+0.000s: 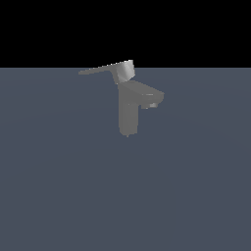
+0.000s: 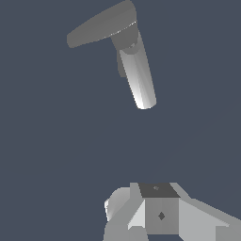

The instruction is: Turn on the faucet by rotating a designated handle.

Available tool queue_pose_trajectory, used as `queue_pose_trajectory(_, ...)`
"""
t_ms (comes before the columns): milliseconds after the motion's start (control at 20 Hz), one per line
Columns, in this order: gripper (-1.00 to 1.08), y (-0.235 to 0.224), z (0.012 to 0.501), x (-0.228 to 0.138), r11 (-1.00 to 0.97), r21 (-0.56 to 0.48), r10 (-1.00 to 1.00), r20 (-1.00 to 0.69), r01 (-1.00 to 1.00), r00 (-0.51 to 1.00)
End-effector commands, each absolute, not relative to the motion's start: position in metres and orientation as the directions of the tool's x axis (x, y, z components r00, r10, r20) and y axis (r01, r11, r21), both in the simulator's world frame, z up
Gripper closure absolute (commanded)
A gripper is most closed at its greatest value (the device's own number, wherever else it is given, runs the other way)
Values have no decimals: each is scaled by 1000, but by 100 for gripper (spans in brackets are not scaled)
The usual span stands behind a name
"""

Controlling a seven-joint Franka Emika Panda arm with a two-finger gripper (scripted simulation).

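Grey faucet point(image 1: 129, 110) stands upper centre of the exterior frame on the dark surface point(image 1: 59, 186), handle point(image 1: 100, 69) pointing left, spout right; fingers point(image 2: 123, 207) well apart from it, spacing indiscernible.

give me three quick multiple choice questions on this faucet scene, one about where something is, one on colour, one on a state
1. In the exterior view, the handle reaches from its cap toward:
A. that view's left
B. that view's right
C. straight down

2. The faucet is:
A. red
B. grey
C. gold

3. The hand is:
A. gripping the handle
B. gripping the spout
C. apart from the faucet

Answers: 1 A, the thin lever tapers out to the left of the cap. 2 B, column, spout and lever are all matte grey. 3 C, the wrist view shows bare floor between the hand and the faucet.
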State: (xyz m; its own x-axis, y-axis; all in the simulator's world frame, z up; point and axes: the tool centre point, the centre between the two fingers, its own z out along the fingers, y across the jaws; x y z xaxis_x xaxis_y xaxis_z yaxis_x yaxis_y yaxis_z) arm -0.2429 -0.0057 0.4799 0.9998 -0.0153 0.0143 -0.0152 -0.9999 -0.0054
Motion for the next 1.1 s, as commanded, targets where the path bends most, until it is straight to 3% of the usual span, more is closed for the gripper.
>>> queue_pose_trajectory(0,108,-6,480,-243,-1000,-5,-15,14,-15,1000)
queue_pose_trajectory(1050,108,-5,471,-224,-997,-43,-64,-3,-64,998)
